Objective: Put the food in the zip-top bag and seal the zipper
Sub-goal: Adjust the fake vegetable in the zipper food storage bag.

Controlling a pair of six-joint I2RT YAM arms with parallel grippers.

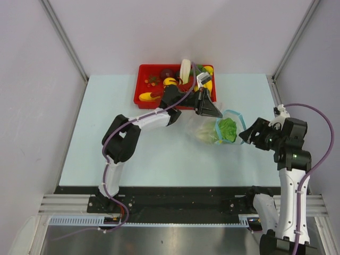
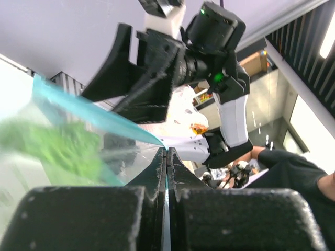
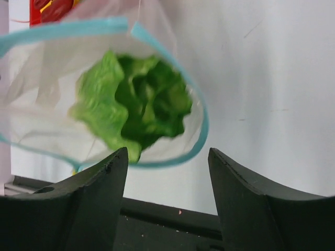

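Now, clamped shut on the rim of the clear, floppy zip-top bag: the left gripper. Thin blue zipper bowed into a round, gaping loop. Inside, a crinkly, leafy green cabbage. At 3 o'clock of the bag, just beside its mouth, the right gripper, jaws apart, holding nothing. At 12 o'clock on the pale table, a glossy red tray with a yellow fruit and a dark purple piece.
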